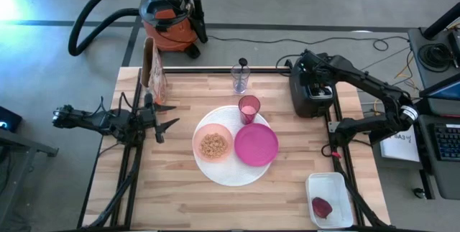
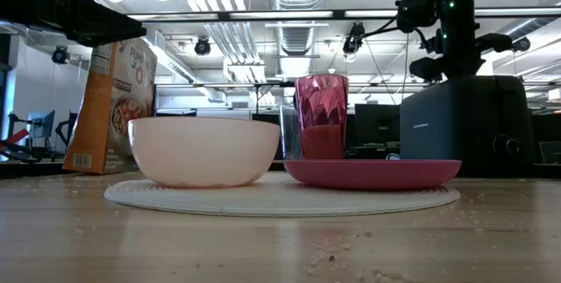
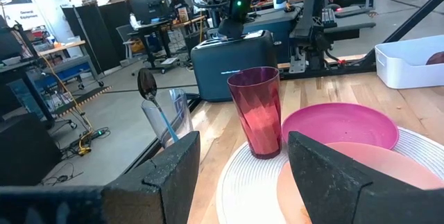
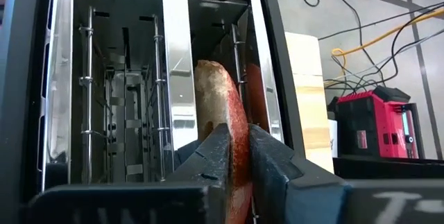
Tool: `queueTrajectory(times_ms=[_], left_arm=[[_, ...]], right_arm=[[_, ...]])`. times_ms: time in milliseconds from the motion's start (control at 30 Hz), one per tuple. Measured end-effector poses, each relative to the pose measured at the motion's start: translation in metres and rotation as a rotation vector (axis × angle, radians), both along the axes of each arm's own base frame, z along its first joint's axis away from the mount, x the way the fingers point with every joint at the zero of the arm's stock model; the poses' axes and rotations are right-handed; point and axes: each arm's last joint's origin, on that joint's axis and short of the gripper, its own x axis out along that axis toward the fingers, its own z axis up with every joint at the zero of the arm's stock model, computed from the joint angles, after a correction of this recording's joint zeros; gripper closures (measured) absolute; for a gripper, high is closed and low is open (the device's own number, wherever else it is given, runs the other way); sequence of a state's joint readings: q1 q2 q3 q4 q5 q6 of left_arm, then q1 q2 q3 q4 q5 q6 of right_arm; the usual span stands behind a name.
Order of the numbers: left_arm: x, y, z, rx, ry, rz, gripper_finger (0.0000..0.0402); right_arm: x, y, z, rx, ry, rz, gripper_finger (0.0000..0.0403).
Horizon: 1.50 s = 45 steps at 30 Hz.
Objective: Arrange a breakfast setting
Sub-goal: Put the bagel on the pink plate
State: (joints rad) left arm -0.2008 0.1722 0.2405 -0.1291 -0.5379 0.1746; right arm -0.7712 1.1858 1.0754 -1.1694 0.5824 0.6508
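Observation:
A large white placemat [image 1: 230,176] lies mid-table. On it sit a pale pink bowl [image 1: 213,144] of cereal and a magenta plate [image 1: 256,145]. At its far rim a pink cup [image 1: 249,108] stands. Beyond that is a clear glass [image 1: 241,78] holding a teal-handled spoon [image 3: 147,85]. My right gripper [image 4: 239,156] is over the black toaster [image 1: 310,92] at the far right, shut on a brown toast slice [image 4: 216,92] standing in one slot. My left gripper [image 3: 243,156] hangs open at the table's left side, pointing level at the cup [image 3: 257,109]. My right gripper pinches the toast slice's upper edge [image 4: 234,128] between its two fingers, one on each flat face. The fingers come slanting down from above into the toaster's slot. The slice stands upright on edge, its lower part still inside the slot.
A cereal box [image 1: 153,74] stands at the far left of the table. A white tray [image 1: 330,200] with a dark red item sits at the near right corner. An orange-and-black shop vacuum [image 1: 169,20] stands on the floor beyond the far edge. The toaster's other slot [image 4: 114,92] is vacant.

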Motion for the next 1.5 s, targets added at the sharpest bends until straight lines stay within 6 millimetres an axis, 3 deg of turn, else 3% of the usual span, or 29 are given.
queueTrajectory(times_ms=[167, 533, 1100, 1267, 1500], left_arm=[[0.000, 0.000, 0.000, 0.000, 0.000, 0.000, 0.0200], [0.000, 0.000, 0.000, 0.000, 0.000, 0.000, 0.0200], [0.000, 0.000, 0.000, 0.000, -0.002, -0.004, 0.0200], [0.000, 0.000, 0.000, 0.000, -0.002, -0.005, 0.0200], [0.000, 0.000, 0.000, 0.000, -0.002, -0.006, 0.0200]], right_arm=[[0.002, -0.001, 0.006, 0.011, -0.014, 0.020, 0.0388], [0.005, -0.004, 0.044, -0.057, -0.061, 0.057, 0.0389], [-0.001, 0.002, 0.127, -0.232, -0.218, 0.080, 0.0390], [0.003, 0.007, 0.137, -0.111, -0.414, 0.188, 0.0390], [0.025, 0.026, 0.126, 0.145, -0.555, 0.473, 0.0390]])
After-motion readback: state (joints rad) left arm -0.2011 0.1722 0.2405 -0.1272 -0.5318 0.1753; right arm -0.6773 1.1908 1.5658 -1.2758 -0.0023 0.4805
